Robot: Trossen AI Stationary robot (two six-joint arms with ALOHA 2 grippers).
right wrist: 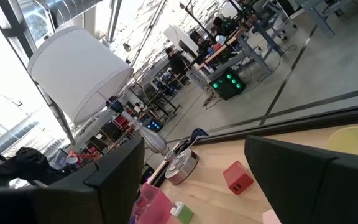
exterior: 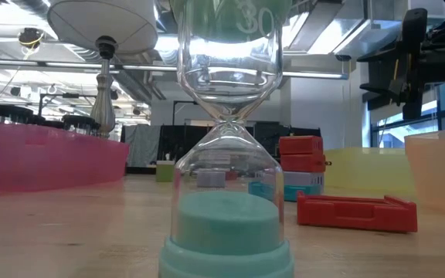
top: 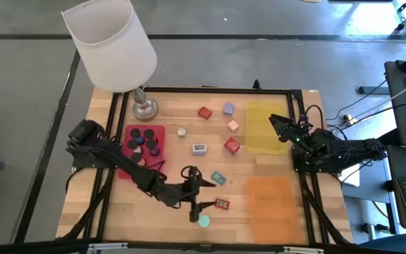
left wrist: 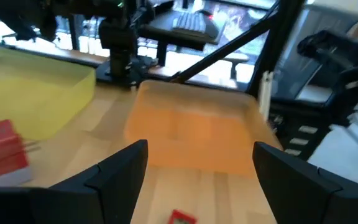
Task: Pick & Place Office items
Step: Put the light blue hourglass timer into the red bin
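Note:
My left gripper reaches level toward the table's right, high over the wood near the front edge. It is open with nothing between its fingers. A flat red piece lies just ahead of it. A teal hourglass stands upright on its base beside it, toward the near edge. A teal piece, a white rectangle and red blocks lie farther back. Black round pieces sit in the red tray. My right gripper waits open over the yellow tray.
A yellow tray lies at the back right, and an orange tray lies at the front right, straight ahead of my left gripper. A white-shaded lamp on a silver base stands at the back left. A black frame rims the table.

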